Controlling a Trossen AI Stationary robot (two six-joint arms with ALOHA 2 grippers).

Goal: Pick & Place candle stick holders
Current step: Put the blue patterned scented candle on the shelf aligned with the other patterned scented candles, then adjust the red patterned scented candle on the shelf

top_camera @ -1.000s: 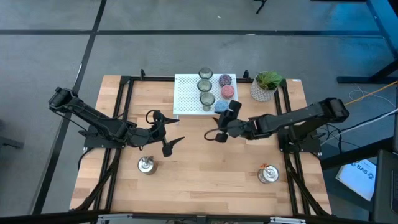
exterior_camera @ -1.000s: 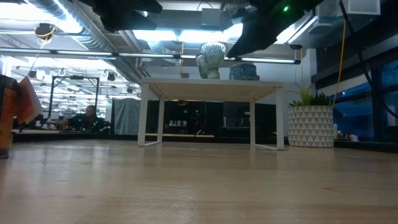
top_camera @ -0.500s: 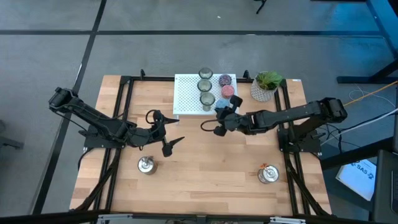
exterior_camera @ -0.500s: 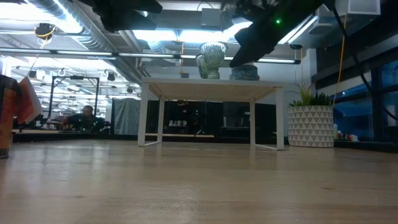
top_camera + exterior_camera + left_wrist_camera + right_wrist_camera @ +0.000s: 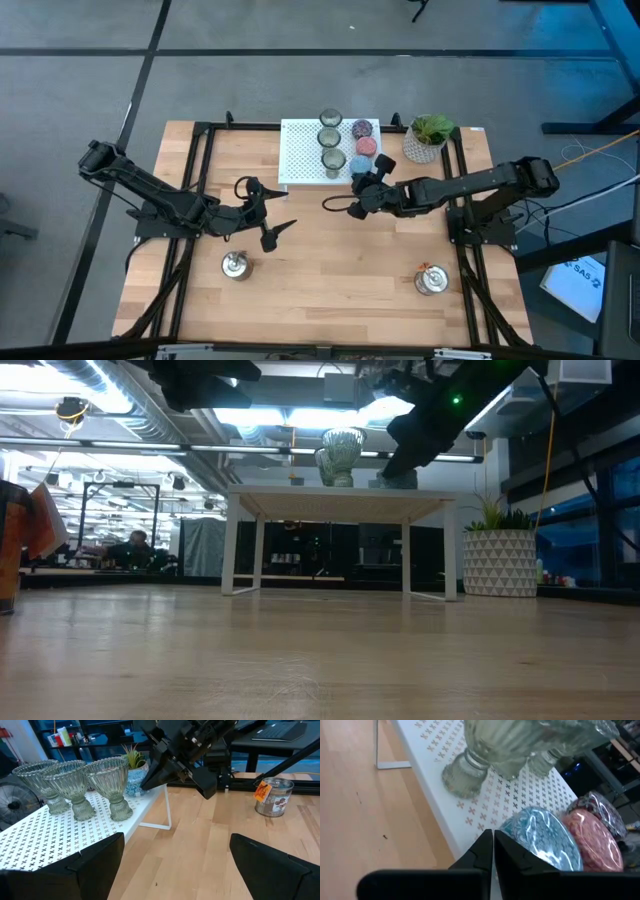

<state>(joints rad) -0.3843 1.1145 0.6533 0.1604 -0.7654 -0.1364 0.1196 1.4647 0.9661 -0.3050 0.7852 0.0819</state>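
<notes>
Three olive-clear glass holders [image 5: 329, 137], a purple one [image 5: 361, 128] and a pink one [image 5: 367, 147] stand on the white perforated rack [image 5: 300, 160]. The blue holder [image 5: 545, 845] stands at the rack's near right corner, partly covered by my right arm in the high view. My right gripper [image 5: 493, 840] is shut, its tips right beside the blue holder's rim, over the rack's near edge [image 5: 350, 190]. Two silver holders [image 5: 236, 265] [image 5: 430, 280] stand on the table near its front. My left gripper [image 5: 268, 208] hangs open and empty left of centre. My right gripper comes slanting from the table's right and near side, with its shut fingertips [image 5: 506, 851] at the edge of the blue holder's rim [image 5: 517, 832]. I cannot tell whether they touch it. The holder stands upright on the rack.
A white pot with a green plant [image 5: 428, 135] stands right of the rack, close behind my right arm. Bare wood lies between the rack and the two silver holders. Black frame rails [image 5: 200, 160] run along the table's left and right sides.
My right gripper has moved slightly toward the table's far edge and right, at the rack's near right corner, and now partly covers the blue holder from above. The blue holder has shifted slightly right and toward the far edge; the other holders have stayed where they were.
</notes>
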